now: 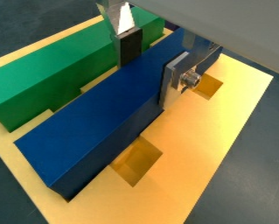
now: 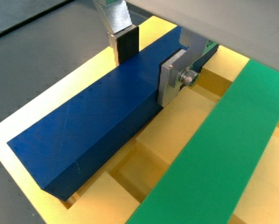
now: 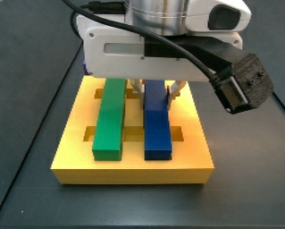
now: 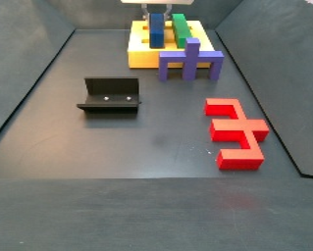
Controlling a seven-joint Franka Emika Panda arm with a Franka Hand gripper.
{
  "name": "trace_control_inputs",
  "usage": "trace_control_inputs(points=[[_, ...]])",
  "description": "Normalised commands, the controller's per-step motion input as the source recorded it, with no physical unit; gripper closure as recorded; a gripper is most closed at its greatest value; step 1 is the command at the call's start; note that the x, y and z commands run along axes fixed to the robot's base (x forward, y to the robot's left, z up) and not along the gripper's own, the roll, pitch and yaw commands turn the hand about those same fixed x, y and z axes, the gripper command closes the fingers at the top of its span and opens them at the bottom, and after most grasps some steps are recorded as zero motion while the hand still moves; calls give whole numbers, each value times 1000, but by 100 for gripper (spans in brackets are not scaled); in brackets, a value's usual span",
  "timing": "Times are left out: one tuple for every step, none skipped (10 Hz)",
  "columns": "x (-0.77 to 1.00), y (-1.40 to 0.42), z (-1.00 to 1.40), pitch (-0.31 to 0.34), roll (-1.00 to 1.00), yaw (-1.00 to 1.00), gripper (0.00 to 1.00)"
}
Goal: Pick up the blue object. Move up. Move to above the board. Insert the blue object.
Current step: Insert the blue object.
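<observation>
Royal-blue rectangular bar [image 3: 158, 127], long and straight, lies on top of the flat yellow board [image 3: 132, 168], parallel to the long green bar [image 3: 110, 127] just beside it. At the bar's far end the gripper [image 1: 152, 63] straddles it, silver fingers [image 1: 177, 80] clamped against its sides.

You will find no readable text, label, brand, number or sign anywhere in these views. The blue object [image 1: 94, 122], the board [image 3: 132, 166] and the green bar [image 3: 109, 121] all have plain faces. The gripper [image 1: 153, 57], down over the blue object on the board, carries no marking you could read, and neither does the white wrist housing [image 3: 156, 45] above it.
</observation>
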Motion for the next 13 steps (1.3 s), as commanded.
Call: trace_control_inputs(points=[[0,-89,-291,-67,-33,0,100],[0,29,-369,-59,-30,0,100],[0,46,-354,-66,-44,0,100],[6,0,-306,-46,-56,0,100],[151,0,-286,-20,-50,-146,100],[134,-11,-269,-14,-24,-120,100],[69,0,-291,-13,-60,0,100],[51,0,-334,-41,-131,-3,100],[0,0,-306,-61,-134,0,100],[0,0,-314,-80,-134,0,100],[0,0,-371,-91,-181,0,100],[83,-66,-337,-50,-133,0,100],[226,-120,-274,0,-79,0,100]])
